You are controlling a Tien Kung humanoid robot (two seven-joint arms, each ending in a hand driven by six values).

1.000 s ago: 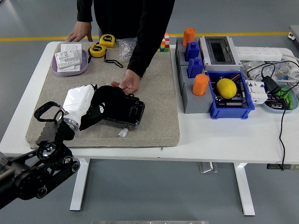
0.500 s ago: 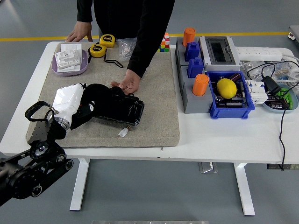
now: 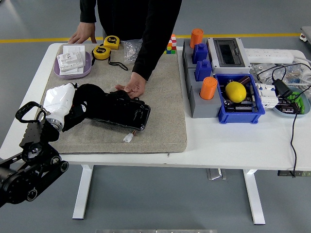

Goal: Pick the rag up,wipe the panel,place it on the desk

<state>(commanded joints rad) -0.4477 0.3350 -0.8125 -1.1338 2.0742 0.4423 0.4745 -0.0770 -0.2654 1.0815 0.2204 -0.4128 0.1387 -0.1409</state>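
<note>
Rag (image 3: 90, 99) lies dark and bunched over the left end of your panel (image 3: 124, 114), on the mat (image 3: 160, 97) on the bench (image 3: 233, 141). Your left hand (image 3: 68, 104) rests on it; whether it grips the rag, and by which part, can't be told. A person's hand (image 3: 130, 87) steadies the panel's far edge.

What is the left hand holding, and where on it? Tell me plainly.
The left hand rests on a black rag at the left end of the panel; whether it grips the rag, and by which part, cannot be told.
</note>
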